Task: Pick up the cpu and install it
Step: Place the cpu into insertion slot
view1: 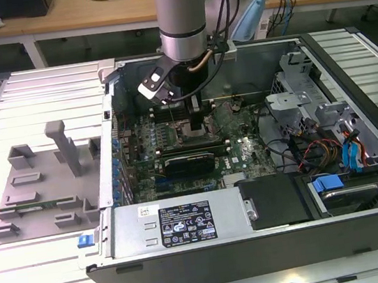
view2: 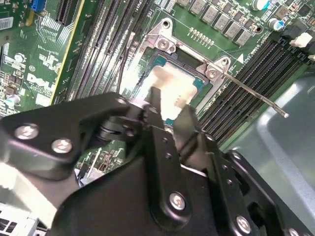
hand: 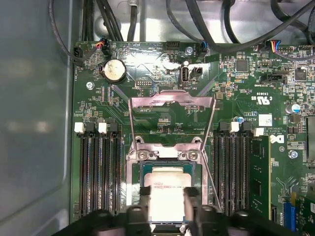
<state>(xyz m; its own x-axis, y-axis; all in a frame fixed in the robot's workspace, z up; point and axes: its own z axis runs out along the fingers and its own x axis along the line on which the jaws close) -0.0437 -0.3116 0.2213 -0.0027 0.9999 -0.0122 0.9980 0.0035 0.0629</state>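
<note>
Arm: I see the arm [view1: 184,15] reaching down into the open computer case [view1: 259,241], with its tip directly above the socket.
Jaws: still open and closing on the cpu, with one black fingertip [hand: 143,196] beside each of two opposite edges.
Cpu: the cpu [hand: 170,189] is a small square chip with a bright silvery top. It sits between the jaws, right over the socket's opening. I cannot tell whether it is fully seated.
Socket: the socket [hand: 134,169] is a square metal frame on the green motherboard, and it is open.
Load plate: the load plate [hand: 170,115] stands raised at the socket's edge farthest from the jaws.
Lever: a thin metal lever [view2: 256,97] sticks out free from one corner of the socket.
Memory slots: long black memory slots [hand: 98,172] run in banks on both sides of the socket.
Battery: a round silver coin battery [hand: 113,71] lies beyond the raised plate, well apart from the socket.
Desk: the case lies on its side on a pale slatted desk [view1: 25,277].
Tray: a grey moulded tray [view1: 36,184] rests on the desk outside the case, well apart from the socket, toward the exterior view's left.
</note>
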